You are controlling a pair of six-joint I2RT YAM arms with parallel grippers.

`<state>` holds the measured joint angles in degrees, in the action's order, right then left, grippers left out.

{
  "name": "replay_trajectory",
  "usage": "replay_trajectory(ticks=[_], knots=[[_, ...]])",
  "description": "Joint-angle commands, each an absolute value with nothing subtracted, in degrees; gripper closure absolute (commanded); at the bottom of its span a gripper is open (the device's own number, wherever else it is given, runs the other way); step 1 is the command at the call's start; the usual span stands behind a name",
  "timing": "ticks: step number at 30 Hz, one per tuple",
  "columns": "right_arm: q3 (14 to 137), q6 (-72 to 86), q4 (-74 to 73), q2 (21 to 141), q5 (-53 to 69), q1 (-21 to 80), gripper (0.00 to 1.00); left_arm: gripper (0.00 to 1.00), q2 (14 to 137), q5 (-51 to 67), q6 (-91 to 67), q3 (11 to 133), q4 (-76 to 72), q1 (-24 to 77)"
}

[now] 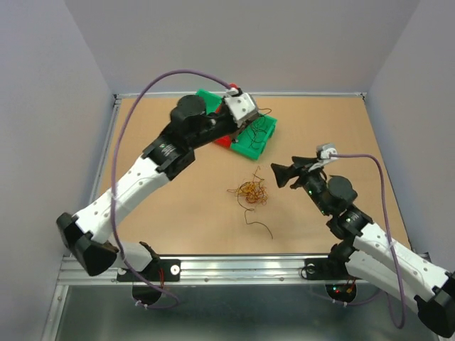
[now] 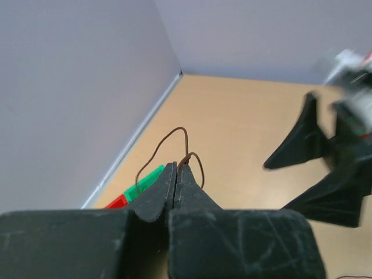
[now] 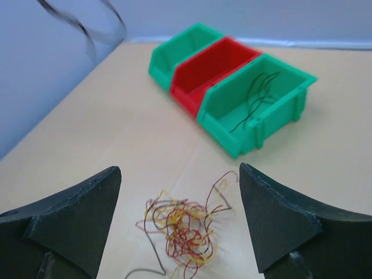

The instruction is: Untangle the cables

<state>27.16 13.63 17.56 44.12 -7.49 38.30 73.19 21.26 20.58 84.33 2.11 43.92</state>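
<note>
A tangle of thin orange, yellow, red and dark cables (image 1: 250, 192) (image 3: 186, 229) lies mid-table. My right gripper (image 1: 281, 174) (image 3: 179, 168) hovers just right of it, open, its jaws wide with nothing between them. My left gripper (image 1: 242, 121) (image 2: 176, 168) is raised over the bins at the back and is shut on one thin dark strand (image 2: 174, 132), which loops up from the fingertips. A single black strand (image 1: 259, 222) trails from the tangle towards the front.
Three joined bins, green (image 3: 183, 49), red (image 3: 212, 64) and green (image 3: 256, 110), stand at the back centre; the nearest green one holds a few black strands (image 3: 256, 96). Grey walls enclose the table on the left, back and right.
</note>
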Motion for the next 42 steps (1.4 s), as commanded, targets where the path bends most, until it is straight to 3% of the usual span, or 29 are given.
replay_trajectory(ticks=[1, 9, 14, 28, 29, 32, 34, 35, 37, 40, 42], knots=[[23.13, 19.86, 18.99, 35.00, -26.96, 38.23, 0.13, 1.00, 81.11, 15.13, 23.64, 81.83, -3.77, 43.77], [20.13, 20.83, 10.91, 15.85, -33.40, 38.23, 0.13, 1.00, 103.08, 8.44, 26.89, 90.34, -7.38, 40.26], [20.65, 20.39, 5.55, 9.86, -33.84, 38.23, 0.13, 1.00, 111.69, 12.64, 24.88, 95.44, -8.26, 35.26], [22.94, 22.67, 3.25, 15.29, -34.01, 38.23, 0.13, 0.98, 121.99, 14.15, 21.71, 104.40, -4.67, 33.75], [23.03, 23.02, 3.25, 15.90, -33.84, 38.23, 0.13, 0.91, 122.95, 13.63, 21.27, 107.02, -2.40, 33.66], [23.03, 23.47, 3.34, 16.17, -33.84, 38.23, 0.13, 0.89, 124.80, 13.98, 21.18, 110.91, 1.57, 33.75], [22.85, 23.55, 3.34, 16.08, -33.66, 38.23, 0.13, 0.78, 125.85, 13.98, 21.01, 111.09, 2.81, 33.75], [22.85, 23.55, 3.34, 15.91, -33.49, 38.23, 0.13, 0.68, 126.21, 14.06, 21.01, 111.27, 3.60, 33.66], [22.68, 23.47, 3.34, 15.82, -33.40, 38.32, 0.13, 0.60, 126.30, 13.36, 20.83, 111.27, 4.39, 33.75], [23.20, 22.59, 3.34, 16.52, -32.78, 38.23, 0.12, 0.44, 122.18, 13.97, 19.69, 105.68, 3.17, 33.75], [23.64, 22.15, 3.25, 18.19, -32.26, 38.23, 0.12, 0.28, 116.30, 14.67, 19.25, 101.36, 0.27, 33.92]])
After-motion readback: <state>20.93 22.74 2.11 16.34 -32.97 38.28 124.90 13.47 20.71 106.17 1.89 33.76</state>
